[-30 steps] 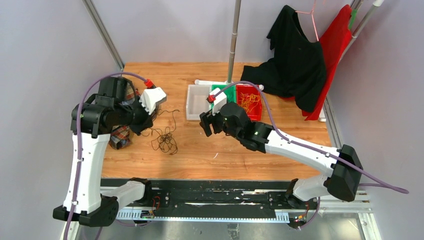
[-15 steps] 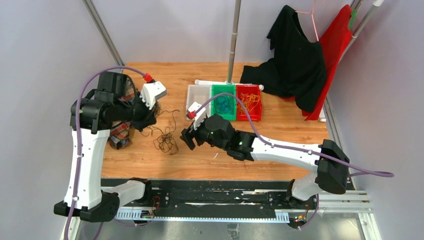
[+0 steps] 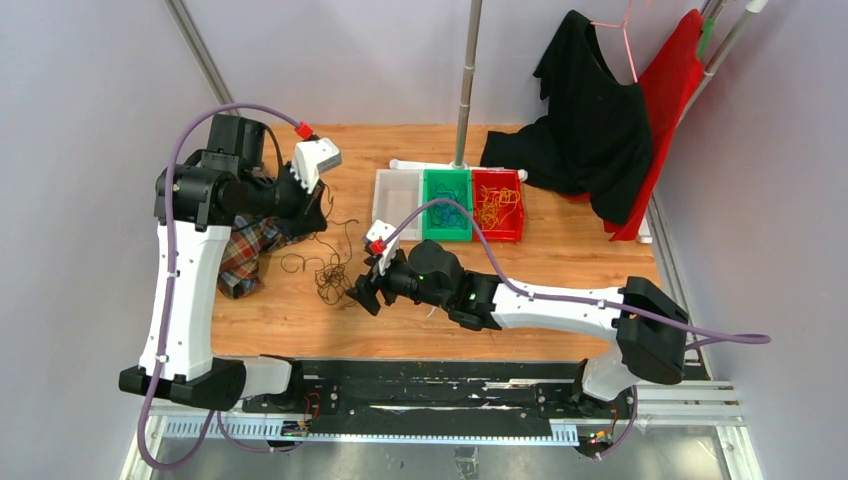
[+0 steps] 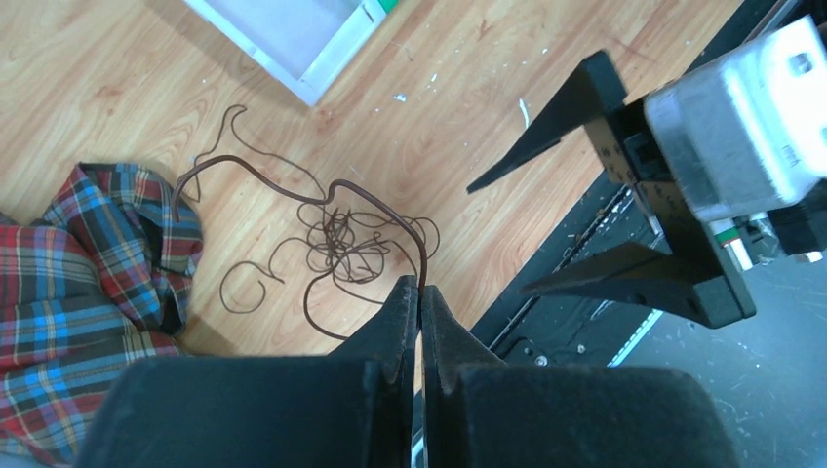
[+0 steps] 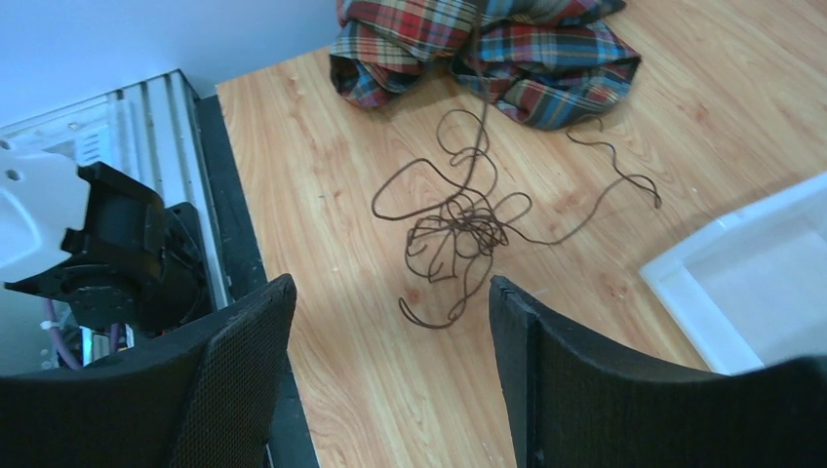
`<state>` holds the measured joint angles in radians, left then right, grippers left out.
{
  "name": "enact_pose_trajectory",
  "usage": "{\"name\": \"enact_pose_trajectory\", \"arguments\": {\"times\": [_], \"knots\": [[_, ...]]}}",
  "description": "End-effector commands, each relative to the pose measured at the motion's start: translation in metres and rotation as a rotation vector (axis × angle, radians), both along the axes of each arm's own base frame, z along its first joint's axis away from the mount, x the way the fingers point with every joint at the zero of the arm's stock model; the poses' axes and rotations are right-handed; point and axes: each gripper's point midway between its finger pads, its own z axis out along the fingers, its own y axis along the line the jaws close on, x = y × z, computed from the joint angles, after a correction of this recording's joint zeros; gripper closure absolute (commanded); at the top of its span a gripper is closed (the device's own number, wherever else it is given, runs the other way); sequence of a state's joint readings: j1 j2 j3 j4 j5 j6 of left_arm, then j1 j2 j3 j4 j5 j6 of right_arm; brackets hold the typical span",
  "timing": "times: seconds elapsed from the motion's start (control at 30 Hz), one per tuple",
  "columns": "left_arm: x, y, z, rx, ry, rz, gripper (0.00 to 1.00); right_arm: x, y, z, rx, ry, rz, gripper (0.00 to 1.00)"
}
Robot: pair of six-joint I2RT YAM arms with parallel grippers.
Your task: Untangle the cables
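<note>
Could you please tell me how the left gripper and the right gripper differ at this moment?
The left gripper is shut; the right gripper stands wide open. The left gripper pinches one strand of the cables; the right gripper holds nothing. Both face the tangled cables.

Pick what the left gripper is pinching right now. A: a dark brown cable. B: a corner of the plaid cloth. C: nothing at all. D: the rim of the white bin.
A: in the left wrist view the left gripper is shut on a dark brown cable that arcs up from the tangle.
</note>
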<state>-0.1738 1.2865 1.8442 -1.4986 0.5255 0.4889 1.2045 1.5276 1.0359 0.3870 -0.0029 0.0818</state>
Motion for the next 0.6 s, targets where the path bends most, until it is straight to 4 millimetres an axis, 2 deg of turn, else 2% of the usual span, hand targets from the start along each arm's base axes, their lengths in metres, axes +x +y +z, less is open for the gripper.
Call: {"name": "enact_pose_trajectory", "arguments": {"times": [0.0, 0.1, 0.2, 0.33, 0.43, 0.57], "knots": [[-0.001, -0.010, 0.021, -0.058, -0.038, -0.019, 1.00, -0.014, 0.020, 0.012, 0.088, -0.009, 0.083, 0.27], [0.003, -0.012, 0.030, -0.076, -0.050, -0.011, 1.00, -0.006, 0.029, 0.001, 0.069, -0.006, 0.066, 0.27], [0.003, -0.016, 0.041, -0.106, -0.065, -0.007, 1.00, 0.014, 0.033, -0.005, 0.074, -0.023, -0.023, 0.27], [-0.001, -0.017, 0.050, -0.123, -0.085, -0.004, 1.00, 0.039, 0.047, 0.004, 0.195, 0.047, -0.024, 0.28], [-0.005, -0.014, 0.052, -0.117, -0.099, 0.004, 1.00, 0.041, 0.066, 0.011, 0.244, 0.054, 0.057, 0.28], [-0.008, -0.011, 0.056, -0.109, -0.128, 0.008, 1.00, 0.048, 0.084, 0.006, 0.231, 0.075, 0.073, 0.32]]}}
